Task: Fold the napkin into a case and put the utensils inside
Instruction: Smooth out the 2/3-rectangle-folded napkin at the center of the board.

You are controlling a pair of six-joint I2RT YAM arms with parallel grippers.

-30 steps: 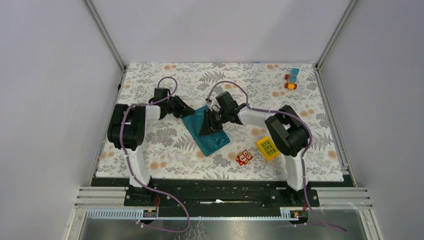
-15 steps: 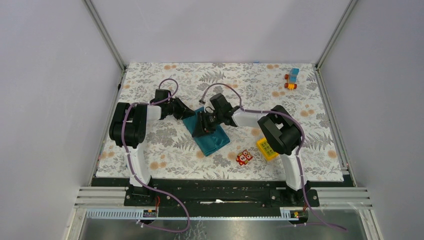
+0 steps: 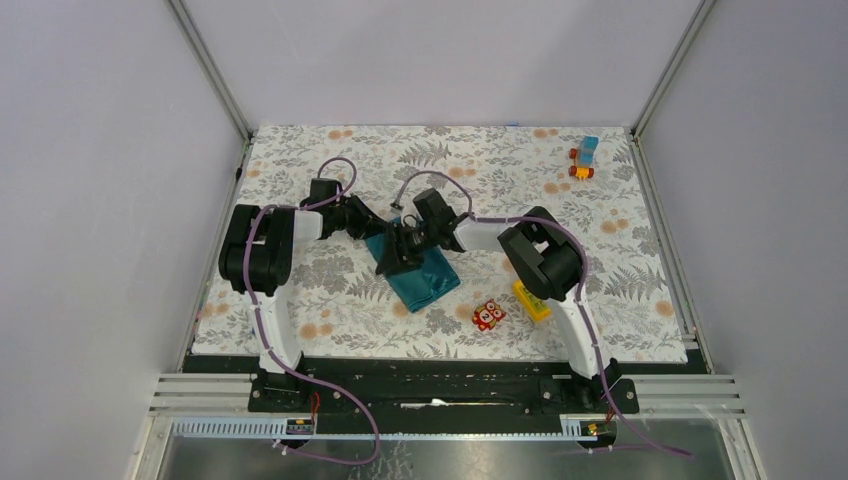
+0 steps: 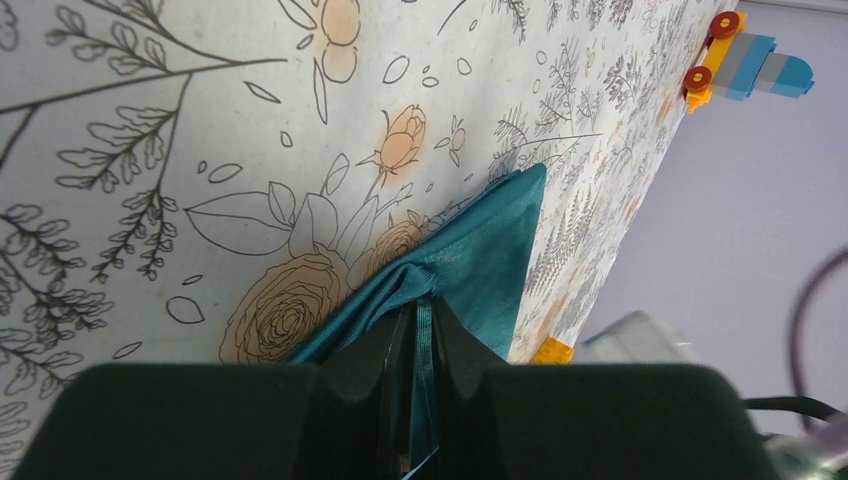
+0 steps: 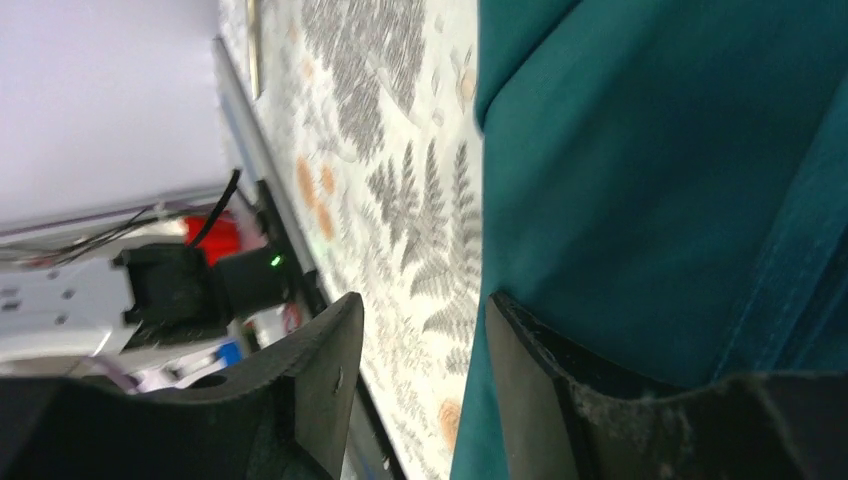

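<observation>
Overhead is hiding what wrist views are showing: left gripper [image 4: 421, 312] pinching napkin [image 4: 490, 250], right gripper [image 5: 424, 318] gaping, empty.

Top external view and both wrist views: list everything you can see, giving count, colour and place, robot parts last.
napkin: one, teal, folded, mid-table between the arms.
owl toy: one, red, near side, right of the napkin.
gridded block: one, yellow, right of the owl toy, partly hidden by the right arm.
toy car: one, blue, grey and orange, far right corner.
tablecloth: one, white with floral print, covers the table.
left gripper: one, black, shut on the napkin's edge.
right gripper: one, black, jaws open, at the napkin's edge.
</observation>
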